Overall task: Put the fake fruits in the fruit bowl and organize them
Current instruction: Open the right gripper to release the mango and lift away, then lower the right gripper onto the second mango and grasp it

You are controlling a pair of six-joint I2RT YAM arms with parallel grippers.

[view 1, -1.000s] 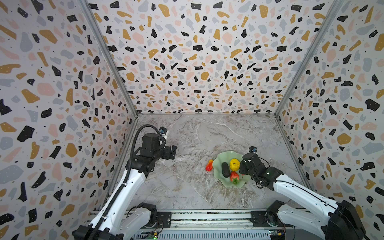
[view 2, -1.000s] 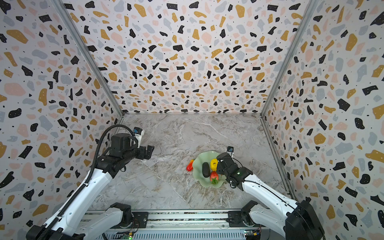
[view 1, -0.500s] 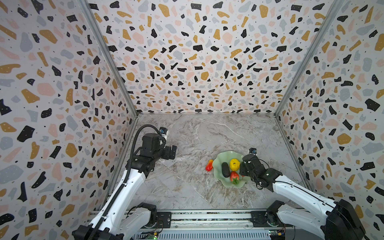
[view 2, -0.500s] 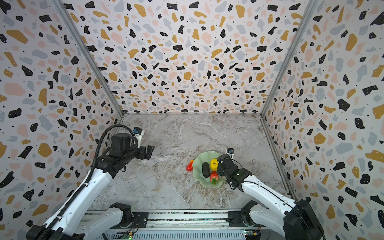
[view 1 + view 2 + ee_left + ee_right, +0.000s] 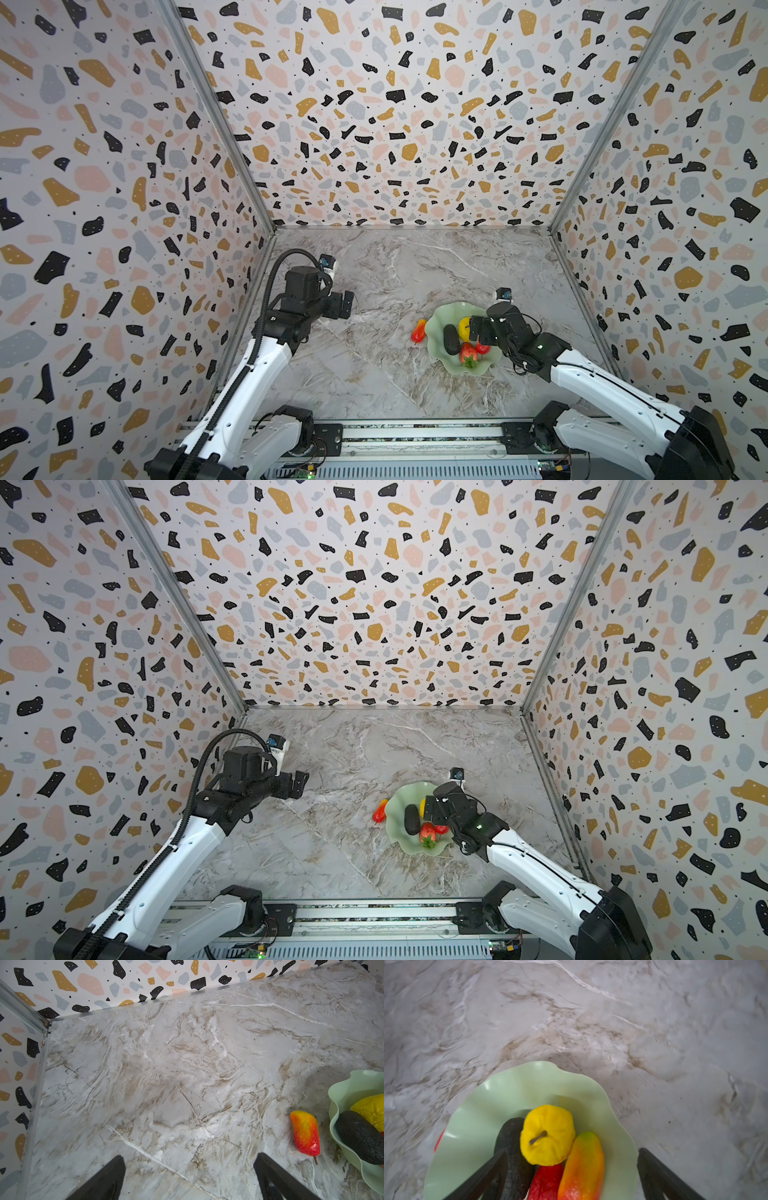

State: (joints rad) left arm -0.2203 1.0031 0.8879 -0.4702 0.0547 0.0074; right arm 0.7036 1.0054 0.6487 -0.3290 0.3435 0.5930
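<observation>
The mint-green fruit bowl (image 5: 440, 322) (image 5: 508, 1093) sits right of the middle. In it lie a yellow round fruit (image 5: 548, 1134) (image 5: 464, 327), a dark oval fruit (image 5: 510, 1136) (image 5: 451, 339), a strawberry (image 5: 468, 353) and an elongated red-to-yellow fruit (image 5: 583, 1167). Another elongated fruit (image 5: 418, 331) (image 5: 305, 1133) lies on the table against the bowl's left rim. My right gripper (image 5: 478, 332) (image 5: 572, 1150) hovers low over the bowl, open, its fingers spread on either side of the fruits and gripping none. My left gripper (image 5: 347, 305) (image 5: 188, 1157) hangs open and empty above bare table at the left.
Terrazzo-patterned walls (image 5: 395, 124) close the marble table (image 5: 374, 374) on three sides. A rail (image 5: 395, 436) with both arm bases runs along the front edge. The bowl (image 5: 399, 808) stands well clear of the right wall.
The right gripper's jaws have opened wide over the bowl, and the elongated fruit between them now lies free in it. The left arm has not moved.
</observation>
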